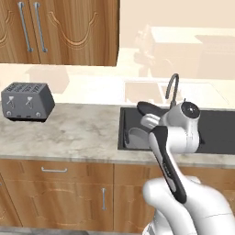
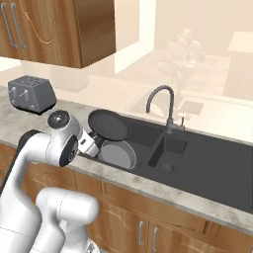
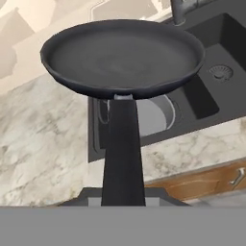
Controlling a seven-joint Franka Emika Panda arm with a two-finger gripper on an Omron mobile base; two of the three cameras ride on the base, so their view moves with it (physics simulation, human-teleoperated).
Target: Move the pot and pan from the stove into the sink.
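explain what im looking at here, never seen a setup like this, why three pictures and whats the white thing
The white thing is a robot arm on a mobile base in a simulated kitchen. Two pictures come from cameras on the base, behind the arm to its left and right. The third comes from a camera on the hand, looking along the gripper.

The gripper holds a dark frying pan by its long black handle, above the left basin of a black double sink. A grey pot already sits in that basin, under the pan. A curved faucet stands behind the sink, and a grey toaster rests on the marble counter to the left.
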